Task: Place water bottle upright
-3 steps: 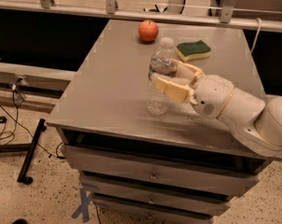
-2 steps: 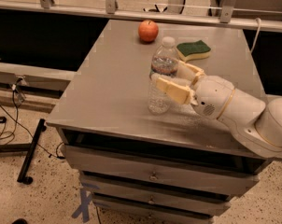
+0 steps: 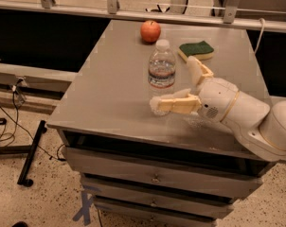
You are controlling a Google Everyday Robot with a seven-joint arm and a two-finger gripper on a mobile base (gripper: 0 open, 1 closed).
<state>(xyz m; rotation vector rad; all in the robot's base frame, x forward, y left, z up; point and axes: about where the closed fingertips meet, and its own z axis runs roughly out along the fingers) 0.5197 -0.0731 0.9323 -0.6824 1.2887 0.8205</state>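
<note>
The water bottle (image 3: pixel 162 71) is clear ribbed plastic with a white cap and a white-blue-red label band. It stands upright near the middle of the grey table (image 3: pixel 110 93). My gripper (image 3: pixel 174 83) is open just right of the bottle. One cream finger (image 3: pixel 177 104) reaches across in front of the bottle's base. The other finger (image 3: pixel 198 71) points up, a little apart from the bottle's right side. The white arm runs off to the lower right.
A red apple (image 3: pixel 150 31) sits at the table's back, behind the bottle. A green and yellow sponge (image 3: pixel 196 49) lies to the back right. Drawers (image 3: pixel 155 178) are under the tabletop. A metal rail (image 3: pixel 133 14) runs behind, and cables (image 3: pixel 10 126) lie on the floor at left.
My fingers were shut around the bottle's middle. They have since spread apart and let go, and the bottle stands on its own.
</note>
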